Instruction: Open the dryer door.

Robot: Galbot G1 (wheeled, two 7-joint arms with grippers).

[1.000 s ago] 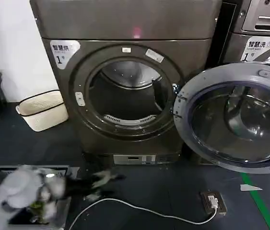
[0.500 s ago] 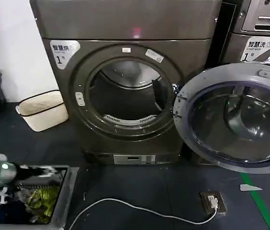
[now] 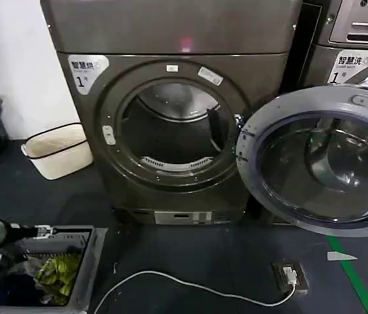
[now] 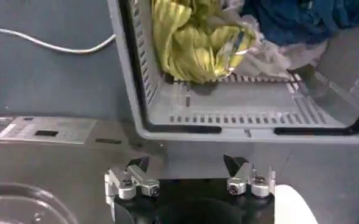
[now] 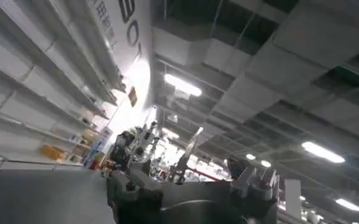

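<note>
Left gripper point(image 4: 188, 165) low over laundry basket point(image 4: 240, 125), jaws spread, dryer door point(image 3: 321, 160) swung wide open

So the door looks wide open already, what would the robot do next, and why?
Probably just park the left gripper, jaws open and empty, away from the laundry basket. The dryer door hangs fully swung out to the right with the drum exposed, so nothing seems left to pull.

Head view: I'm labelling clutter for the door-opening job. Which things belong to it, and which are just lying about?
Job:
dryer door, swung wide open
dryer
left gripper, jaws open, over the basket

Lying about:
grey laundry basket
yellow cloth
white hamper
white cable
LG machine
</note>
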